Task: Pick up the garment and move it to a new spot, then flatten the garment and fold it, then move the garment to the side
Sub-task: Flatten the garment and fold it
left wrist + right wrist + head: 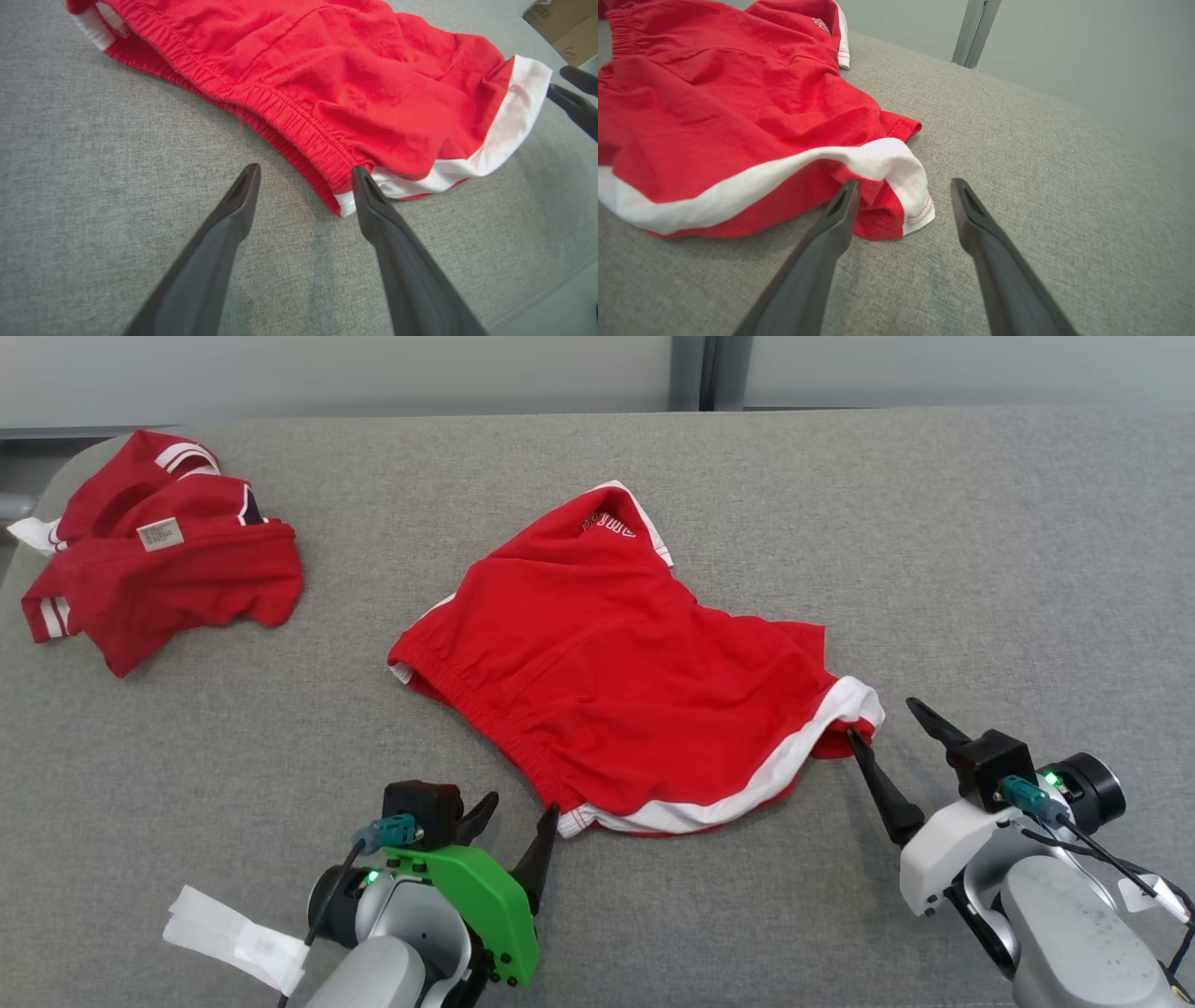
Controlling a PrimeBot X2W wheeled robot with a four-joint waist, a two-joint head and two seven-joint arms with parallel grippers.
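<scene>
red fabric shorts with white trim (616, 681) lie mid grey fabric-covered table (980, 569). left gripper (521, 805) fingers spread beside waistband corner. right gripper (881, 719) fingers spread at white hem corner.

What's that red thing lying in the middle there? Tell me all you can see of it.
A pair of red shorts, thin cloth, with a gathered elastic waistband, a white band along the near edge and white lettering at the far corner. They lie rumpled, unfolded, on the grey cloth table. The open left pincer and right pincer each have a fingertip at a near corner, gripping nothing.
</scene>
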